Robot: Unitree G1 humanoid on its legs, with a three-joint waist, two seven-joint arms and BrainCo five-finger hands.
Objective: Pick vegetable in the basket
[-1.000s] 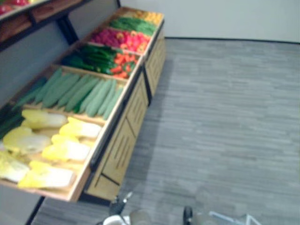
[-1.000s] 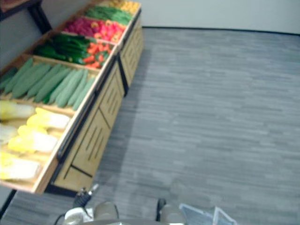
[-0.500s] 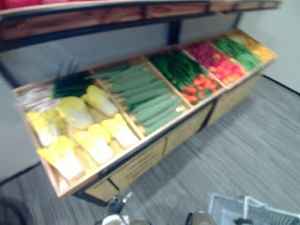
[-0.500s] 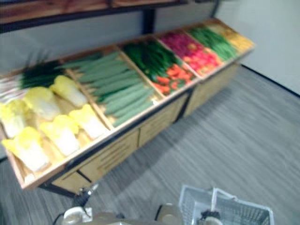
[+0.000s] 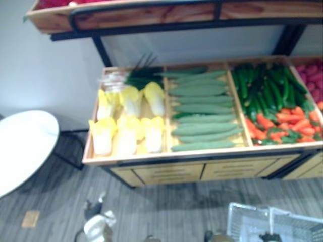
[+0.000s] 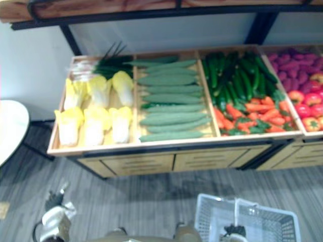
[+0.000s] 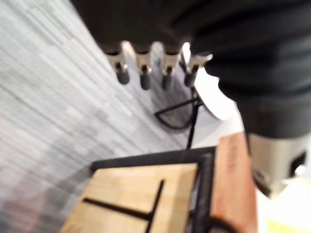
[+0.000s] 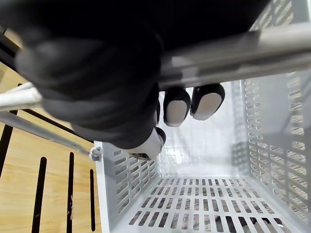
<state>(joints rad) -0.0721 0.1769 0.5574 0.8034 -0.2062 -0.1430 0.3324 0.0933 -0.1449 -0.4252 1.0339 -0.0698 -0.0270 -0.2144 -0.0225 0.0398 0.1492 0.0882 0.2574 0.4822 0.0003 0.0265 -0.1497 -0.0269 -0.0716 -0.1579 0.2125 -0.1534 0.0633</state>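
Right wrist view: right hand (image 8: 176, 106) clenched round basket handle (image 8: 243, 51); left hand (image 7: 167, 68) hangs relaxed, empty, over floor (image 7: 48, 102).

Round white table (image 5: 20, 146) beside wooden stand (image 5: 166, 174), grey floor (image 5: 166, 212)

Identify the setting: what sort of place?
Likely a grocery produce section: a slanted wooden stand with bins of cabbages and cucumbers, plus a white shopping basket hanging from the right hand.

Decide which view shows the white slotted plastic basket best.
The right wrist view: it looks into the white slotted plastic basket, empty, the right hand curled round its handle. Both eye views catch its rim at the bottom edge.
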